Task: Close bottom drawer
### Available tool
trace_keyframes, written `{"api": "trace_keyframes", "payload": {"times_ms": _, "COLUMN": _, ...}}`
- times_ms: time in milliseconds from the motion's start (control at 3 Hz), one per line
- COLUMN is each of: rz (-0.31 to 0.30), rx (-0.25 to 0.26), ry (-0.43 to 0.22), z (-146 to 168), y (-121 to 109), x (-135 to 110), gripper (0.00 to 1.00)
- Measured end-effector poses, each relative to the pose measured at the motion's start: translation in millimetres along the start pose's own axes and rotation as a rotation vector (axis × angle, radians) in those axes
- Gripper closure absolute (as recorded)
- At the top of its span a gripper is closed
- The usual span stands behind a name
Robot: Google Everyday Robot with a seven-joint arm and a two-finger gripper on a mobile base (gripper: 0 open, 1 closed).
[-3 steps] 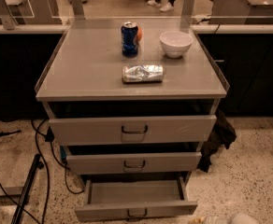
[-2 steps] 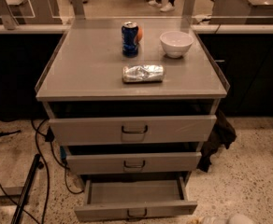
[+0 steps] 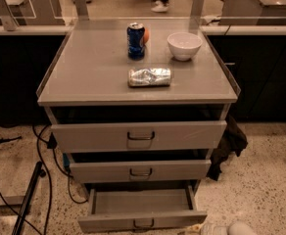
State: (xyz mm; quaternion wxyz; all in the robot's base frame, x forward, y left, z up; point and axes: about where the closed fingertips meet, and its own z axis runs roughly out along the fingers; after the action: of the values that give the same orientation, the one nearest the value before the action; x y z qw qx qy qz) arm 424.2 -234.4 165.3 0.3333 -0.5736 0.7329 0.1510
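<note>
You see a grey cabinet (image 3: 84, 77) with three drawers, and all three are pulled out a bit. The bottom drawer (image 3: 143, 202) sits lowest, close to the floor, and it sticks out the most. You can look down into it, and its inside looks bare. Its small dark handle (image 3: 143, 223) is in the middle of its short front panel. The middle drawer (image 3: 182, 170) is just above it and is open a little. The top drawer (image 3: 192, 135) has the tallest front and is open a little too.

The gripper (image 3: 227, 228) is the pale shape at the very bottom edge, low and to the right of the bottom drawer's front. It is near the drawer's right corner. Only a bit of it shows, so you cannot tell if it is open or closed.

On top of the cabinet stand a blue can (image 3: 135, 41) and a white bowl (image 3: 184, 45), side by side near the back. A silver can (image 3: 150, 76) lies on its side in front of them. Black cables (image 3: 40, 151) trail on the speckled floor to the left.
</note>
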Motion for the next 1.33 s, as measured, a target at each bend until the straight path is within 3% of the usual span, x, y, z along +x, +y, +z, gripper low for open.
{"api": "trace_keyframes", "payload": {"times_ms": 667, "rz": -0.151, "rx": 0.102, "ry": -0.091, "z": 40.7, "y": -25.2, "x": -10.1, "gripper": 1.0}}
{"api": "trace_keyframes", "payload": {"times_ms": 1333, "rz": -0.262, "rx": 0.186, "ry": -0.114, "z": 68.4, "y": -49.8, "x": -18.7, "gripper": 1.0}}
